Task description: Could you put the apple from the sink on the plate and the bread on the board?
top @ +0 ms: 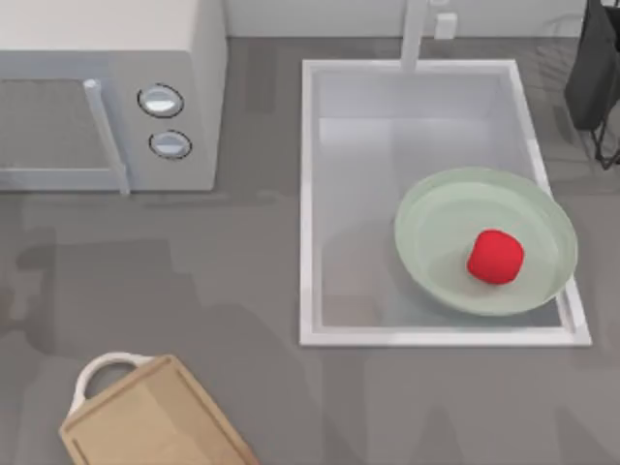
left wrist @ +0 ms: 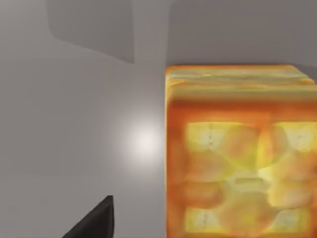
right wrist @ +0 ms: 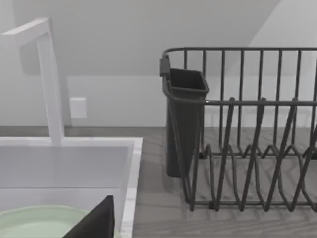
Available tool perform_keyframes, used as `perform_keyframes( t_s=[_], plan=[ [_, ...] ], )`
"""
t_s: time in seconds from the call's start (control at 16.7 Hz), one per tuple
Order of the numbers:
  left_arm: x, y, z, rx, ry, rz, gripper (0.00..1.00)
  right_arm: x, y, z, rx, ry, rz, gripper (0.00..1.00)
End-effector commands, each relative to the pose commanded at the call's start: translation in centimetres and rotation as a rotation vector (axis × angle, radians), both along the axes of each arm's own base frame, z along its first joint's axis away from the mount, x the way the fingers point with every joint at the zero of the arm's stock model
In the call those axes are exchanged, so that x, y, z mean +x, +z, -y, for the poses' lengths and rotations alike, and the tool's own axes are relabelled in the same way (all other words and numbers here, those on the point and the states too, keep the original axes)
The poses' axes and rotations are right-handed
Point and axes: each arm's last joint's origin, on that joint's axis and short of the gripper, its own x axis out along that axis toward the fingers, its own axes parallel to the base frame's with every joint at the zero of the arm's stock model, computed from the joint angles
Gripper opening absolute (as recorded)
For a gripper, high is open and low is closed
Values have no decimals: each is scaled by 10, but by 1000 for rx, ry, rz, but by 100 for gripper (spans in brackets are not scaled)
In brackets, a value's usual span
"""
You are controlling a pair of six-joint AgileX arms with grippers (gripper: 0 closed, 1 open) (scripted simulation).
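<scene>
One half of the task looks done: the small bright red apple [top: 495, 257] lies on the pale green round plate [top: 441, 203], which sits in the white-rimmed sink [top: 308, 194]. Close under my left wrist, the thick golden-orange slice of bread [left wrist: 240, 163] rests flat on the grey worktop [left wrist: 74, 129]. I judge it light, soft and crumbly, so I would pinch its crust edges gently. Farther off waits the light-brown wooden board [top: 155, 421]. Whether either pincer is wide or narrow, I cannot tell.

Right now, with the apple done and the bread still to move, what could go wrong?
The pale green round plate holding the small red apple overhangs the white-rimmed sink, so a knock could tip it. The light-brown wooden cutting board runs off the top view's bottom edge, leaving little visible room for the golden-orange toast slice.
</scene>
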Motion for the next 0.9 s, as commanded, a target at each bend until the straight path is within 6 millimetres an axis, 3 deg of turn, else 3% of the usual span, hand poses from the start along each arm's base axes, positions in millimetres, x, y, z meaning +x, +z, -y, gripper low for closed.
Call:
perform_keyframes(
  t_s=[0.18, 0.54, 0.9],
  plan=[
    [-7, -13, -6, 0, 5, -2, 100, 0, 0, 0, 0, 0, 0, 100],
    [-5, -63, -5, -2, 4, -6, 100, 0, 0, 0, 0, 0, 0, 100],
    [1, -70, -1, -1, 3, -2, 100, 0, 0, 0, 0, 0, 0, 100]
  ],
)
